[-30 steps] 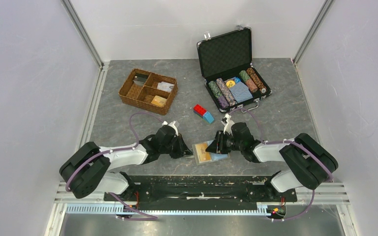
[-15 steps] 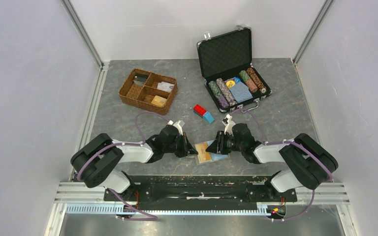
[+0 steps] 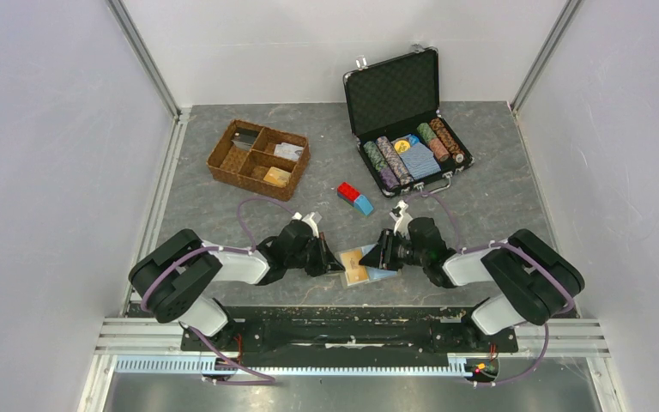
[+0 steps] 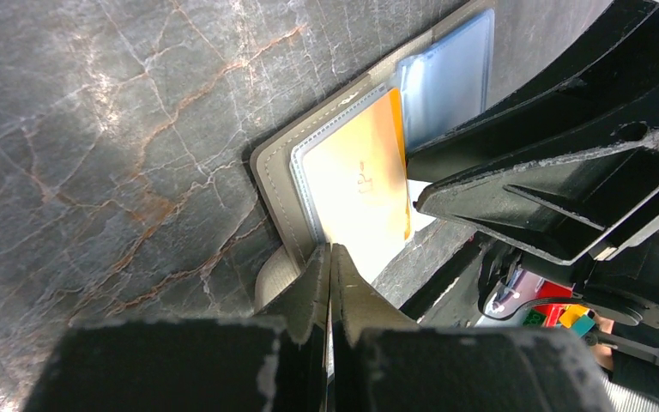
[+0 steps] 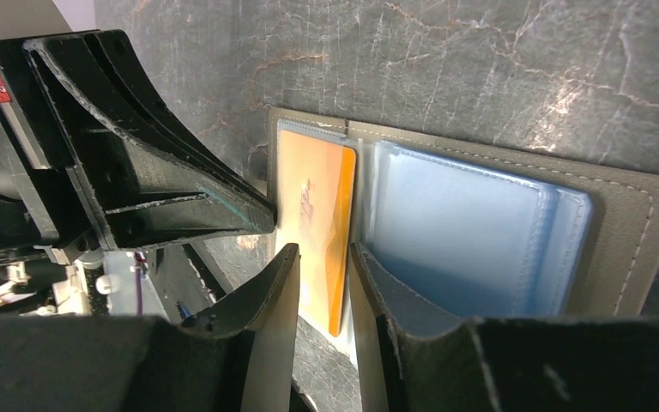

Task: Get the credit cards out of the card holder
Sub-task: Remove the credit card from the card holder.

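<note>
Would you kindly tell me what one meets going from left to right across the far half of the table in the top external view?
Brown wicker tray → red and blue blocks → open black chip case.

Wicker tray (image 3: pixel 244 183), open chip case (image 3: pixel 392 94), red-blue blocks (image 3: pixel 354 197)

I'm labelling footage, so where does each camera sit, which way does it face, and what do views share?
Top external: above and behind, looking down on the table; left arm, right arm visible.
Left wrist: on left arm, facing the card holder; left gripper shut, right gripper opposite.
Right wrist: on right arm, facing the orange card; both grippers visible.
All share the card holder.
</note>
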